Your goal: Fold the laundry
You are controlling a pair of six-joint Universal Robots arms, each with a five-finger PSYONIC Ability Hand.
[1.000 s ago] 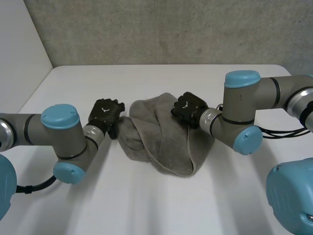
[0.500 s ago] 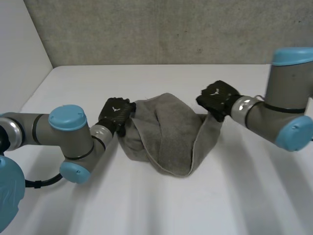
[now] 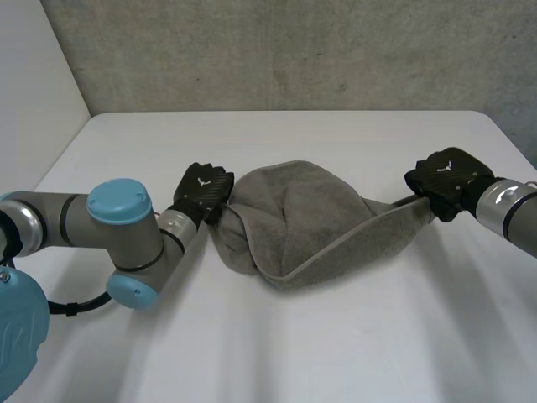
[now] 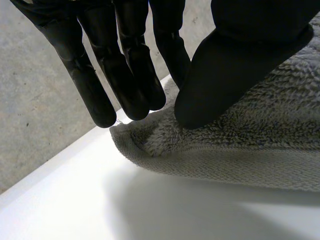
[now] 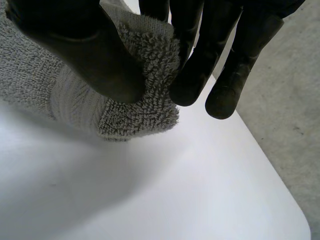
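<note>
A grey towel (image 3: 298,222) lies bunched at the middle of the white table (image 3: 268,353), with one end drawn out to the right. My left hand (image 3: 204,191) is at the towel's left edge; in the left wrist view its thumb (image 4: 235,65) presses the towel (image 4: 250,140) against the fingers (image 4: 125,65) behind the hem. My right hand (image 3: 445,180) holds the stretched right end well above the table. In the right wrist view the thumb (image 5: 85,55) and fingers (image 5: 200,60) pinch a towel corner (image 5: 145,95).
A concrete wall (image 3: 277,50) runs behind the table's far edge. The table's right edge (image 3: 512,134) lies close to my right hand. My left arm (image 3: 101,227) rests low over the table's left side.
My right hand has pulled its towel corner far to the right, stretching the bunched cloth out. My left hand has moved onto the towel's left edge and pinched it.
</note>
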